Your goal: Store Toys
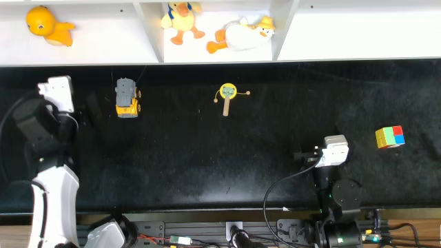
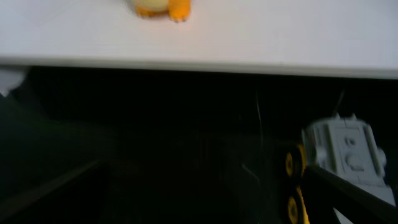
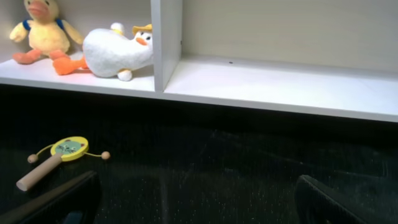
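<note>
Right wrist view: right gripper [image 3: 198, 186] well above the black mat [image 3: 249, 162], fingers spread wide, nothing between them. Faces the white shelf [image 3: 166, 43]. Off to one side on the mat, well apart from the fingers, a small rattle drum [image 3: 59, 155] with a wooden handle and two beads on strings. Beyond it, in the shelf's middle compartment, a yellow duck plush [image 3: 42, 31] sitting upright and a white goose plush [image 3: 118, 53] lying on its side, just beside the divider.

Left wrist view: left gripper [image 2: 205, 180] well above the mat, fingers dim and blurred but apart, clamped on nothing. Just beside one finger, and partly hidden behind it, a toy truck [image 2: 342, 155], grey on top with yellow wheels. Farther off, on the shelf, the underside of an orange duck [image 2: 163, 7].

Top view: left gripper at the mat's far left, near the shelf edge, with the truck to its right and the rattle drum near the middle. Alone at the mat's far right, a colour cube [image 1: 389, 137], well apart from both grippers. Orange duck in the left compartment.
</note>
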{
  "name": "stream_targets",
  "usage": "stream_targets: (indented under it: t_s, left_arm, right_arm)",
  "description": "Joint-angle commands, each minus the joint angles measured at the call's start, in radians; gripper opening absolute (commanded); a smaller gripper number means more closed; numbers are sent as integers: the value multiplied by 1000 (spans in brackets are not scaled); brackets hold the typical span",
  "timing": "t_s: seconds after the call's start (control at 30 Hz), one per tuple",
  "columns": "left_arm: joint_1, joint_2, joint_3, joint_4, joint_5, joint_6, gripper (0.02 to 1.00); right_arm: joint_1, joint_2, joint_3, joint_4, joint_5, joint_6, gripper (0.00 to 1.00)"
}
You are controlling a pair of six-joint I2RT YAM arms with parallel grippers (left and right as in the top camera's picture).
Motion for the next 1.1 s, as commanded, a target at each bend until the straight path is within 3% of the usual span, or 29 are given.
stream_targets:
  t_s: [0.03,0.23,0.4,0.57,1.1]
  left_arm:
    - [4,-81,-31,-76,99,-31,998]
    - [4,-231,-38,-308,133,-30,998]
    - [3,-304,-62,-380,201,-30,998]
    - [-15,-265,-74,-370,219,-29,998]
    - [-236,16,-40,-163,195,-31,998]
  right_arm:
    - [5,-8,3,2,-3,0,996]
    - [5,-8,2,2,-3,0,1000]
    - [5,-8,3,1,-3,0,996]
    - [5,-8,3,2,-3,0,996]
    - [5,-8,2,2,-3,0,993]
